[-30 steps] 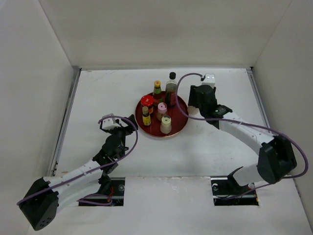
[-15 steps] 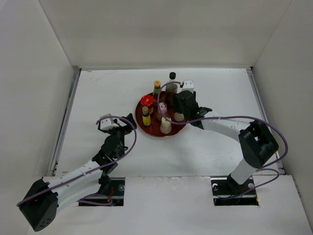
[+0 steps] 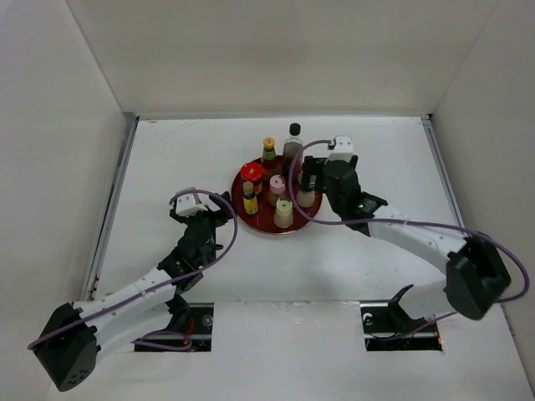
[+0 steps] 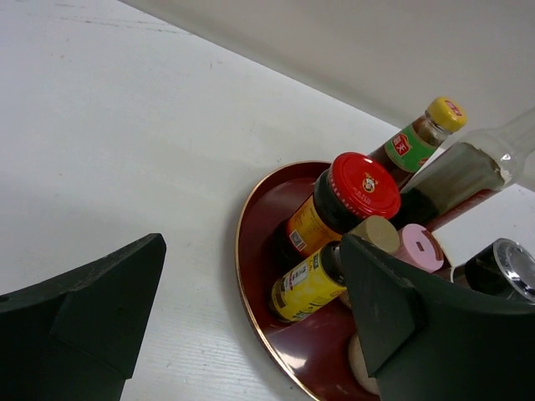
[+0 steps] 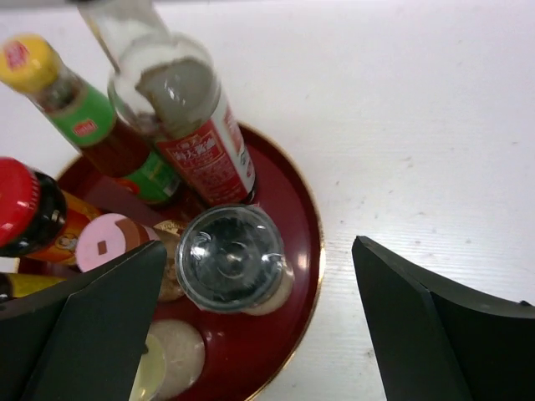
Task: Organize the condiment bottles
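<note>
**Right gripper spread over the grey-topped shaker**

Your right gripper point(image 5: 257, 251) hangs with its fingers wide apart over the grey-topped shaker point(image 5: 230, 261) and pinches nothing. The shaker stands upright on the red tray point(image 5: 308, 219) beside the dark-sauce bottle point(image 5: 201, 138), probably to keep all bottles grouped. Your left gripper point(image 4: 251, 251), also spread, holds nothing beside the tray.

Tray point(image 5: 299, 209): glossy red lacquer, gold rim. On tray: tall bottle point(image 5: 188, 109) clear glass; shaker point(image 5: 230, 257) shiny grey cap. Table point(image 5: 418, 100) under tray: matt white, lt. scuffs.
</note>
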Motion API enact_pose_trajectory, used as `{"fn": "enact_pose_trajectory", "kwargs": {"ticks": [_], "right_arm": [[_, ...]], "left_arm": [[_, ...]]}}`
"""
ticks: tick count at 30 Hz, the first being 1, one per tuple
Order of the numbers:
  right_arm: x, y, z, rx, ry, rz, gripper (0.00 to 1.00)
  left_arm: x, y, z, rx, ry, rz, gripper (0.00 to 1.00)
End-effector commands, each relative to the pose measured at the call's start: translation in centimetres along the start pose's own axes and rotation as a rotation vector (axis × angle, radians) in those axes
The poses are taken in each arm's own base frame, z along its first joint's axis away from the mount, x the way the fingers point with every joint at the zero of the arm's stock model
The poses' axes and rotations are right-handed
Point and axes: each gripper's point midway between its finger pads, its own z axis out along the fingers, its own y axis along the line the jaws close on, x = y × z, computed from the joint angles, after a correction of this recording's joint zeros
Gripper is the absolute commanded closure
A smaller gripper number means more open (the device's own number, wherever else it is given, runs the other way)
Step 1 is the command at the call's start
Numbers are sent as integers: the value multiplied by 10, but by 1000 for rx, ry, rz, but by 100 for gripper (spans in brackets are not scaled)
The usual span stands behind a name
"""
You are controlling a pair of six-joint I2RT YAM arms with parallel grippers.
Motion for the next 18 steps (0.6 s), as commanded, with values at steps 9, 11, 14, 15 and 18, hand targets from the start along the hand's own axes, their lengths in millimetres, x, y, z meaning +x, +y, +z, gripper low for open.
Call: {"fn": "enact_pose_trajectory", "kwargs": {"ticks": [9, 11, 14, 15, 18], "right_arm": [[39, -67, -43, 151, -39, 274, 0], [49, -70, -42, 165, -26, 284, 0], [49, -71, -42, 169, -28, 289, 0], [50, -70, -42, 167, -29, 292, 0], [54, -75, -43, 174, -36, 315, 0]], "left_arm": [[-36, -28, 34, -152, 173, 164, 14], [-40, -41, 40, -114, 189, 140, 13], [-41, -51, 50, -54, 235, 96, 13], [-41, -51, 53, -45, 245, 76, 13], [-36, -45, 52, -48, 276, 50, 11]]}}
